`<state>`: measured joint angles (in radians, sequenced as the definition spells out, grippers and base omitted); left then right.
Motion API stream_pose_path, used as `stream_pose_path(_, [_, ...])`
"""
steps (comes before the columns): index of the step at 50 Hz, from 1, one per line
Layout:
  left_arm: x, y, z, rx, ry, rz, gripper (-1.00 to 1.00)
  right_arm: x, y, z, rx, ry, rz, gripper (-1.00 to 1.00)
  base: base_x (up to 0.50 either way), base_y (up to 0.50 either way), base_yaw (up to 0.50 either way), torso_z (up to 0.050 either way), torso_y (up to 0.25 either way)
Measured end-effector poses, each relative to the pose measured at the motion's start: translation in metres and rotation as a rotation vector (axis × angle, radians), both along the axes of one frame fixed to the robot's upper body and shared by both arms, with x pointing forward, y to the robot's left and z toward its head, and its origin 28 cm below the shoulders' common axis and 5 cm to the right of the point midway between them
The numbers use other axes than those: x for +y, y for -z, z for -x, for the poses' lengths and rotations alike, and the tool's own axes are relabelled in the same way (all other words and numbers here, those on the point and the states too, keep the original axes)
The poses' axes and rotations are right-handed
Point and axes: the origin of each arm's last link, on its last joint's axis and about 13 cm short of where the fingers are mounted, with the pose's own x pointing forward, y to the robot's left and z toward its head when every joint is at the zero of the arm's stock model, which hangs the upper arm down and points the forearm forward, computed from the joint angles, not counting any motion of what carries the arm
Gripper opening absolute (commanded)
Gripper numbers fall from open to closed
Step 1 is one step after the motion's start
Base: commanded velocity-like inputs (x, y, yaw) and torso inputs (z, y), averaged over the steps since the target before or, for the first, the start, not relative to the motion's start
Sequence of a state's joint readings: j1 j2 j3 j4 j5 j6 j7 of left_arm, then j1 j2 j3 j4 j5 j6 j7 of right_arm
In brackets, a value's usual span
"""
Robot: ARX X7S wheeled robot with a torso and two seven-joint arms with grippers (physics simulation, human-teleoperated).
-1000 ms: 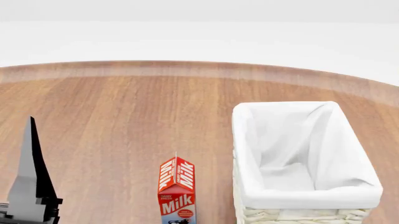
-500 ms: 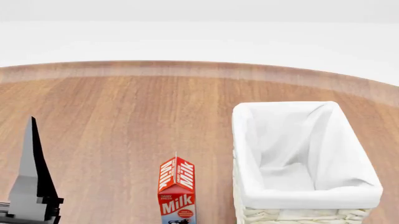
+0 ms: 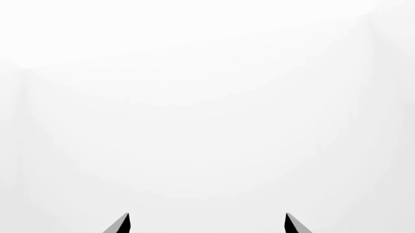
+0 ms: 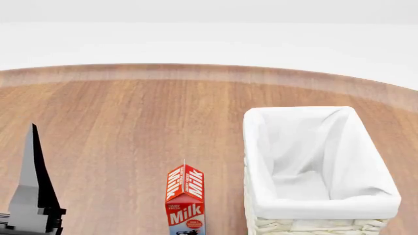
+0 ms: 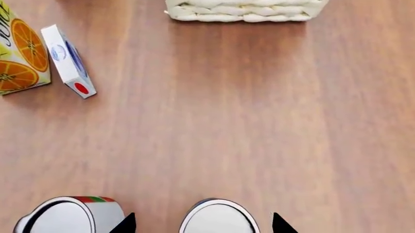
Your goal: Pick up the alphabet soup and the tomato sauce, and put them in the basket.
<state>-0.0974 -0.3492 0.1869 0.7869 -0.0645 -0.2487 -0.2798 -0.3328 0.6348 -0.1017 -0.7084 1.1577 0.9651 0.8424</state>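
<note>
From the head view we see the wooden counter [image 4: 130, 122] with the basket [image 4: 320, 208] at about four o'clock, white cloth folded over its rim, its inside holding nothing we can make out. Just beside it, at six o'clock, stands a red milk carton [image 4: 185, 200], upright and apart from the basket. Our left tool [image 4: 31, 196] rises at eight o'clock as a tall dark and grey wedge; in its own wrist view only two dark fingertips [image 3: 122, 224] show against plain white, spread wide apart, so we read it as open and holding nothing.

In the right wrist view our right tool [image 5: 202, 224] hangs over the counter with its two dark tips parted, open. Between those tips sits a silvery can top, which we take for the alphabet soup [image 5: 218, 218], though its label is hidden. Just beside it, apart, stands the tomato sauce [image 5: 70, 216], a red and green edge showing. Farther off lie an orange juice carton [image 5: 18, 48] and a small white box [image 5: 67, 60], touching or nearly so.
</note>
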Motion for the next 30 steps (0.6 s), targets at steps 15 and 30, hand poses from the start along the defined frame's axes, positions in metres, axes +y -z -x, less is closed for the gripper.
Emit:
stream_pose_path(15, [0.0,0.0,0.0,-0.001,0.001,0.0,1.0,-0.003,0.009,-0.001,0.022,0.016,0.003,1.0,0.0,0.0,0.0,0.0,0.0])
stream_pose_path(30, [0.0,0.0,0.0,-0.002,0.004,-0.001,1.0,-0.004,0.019,0.002,0.044,0.018,-0.002,1.0,0.0,0.0,0.0,0.0,0.0])
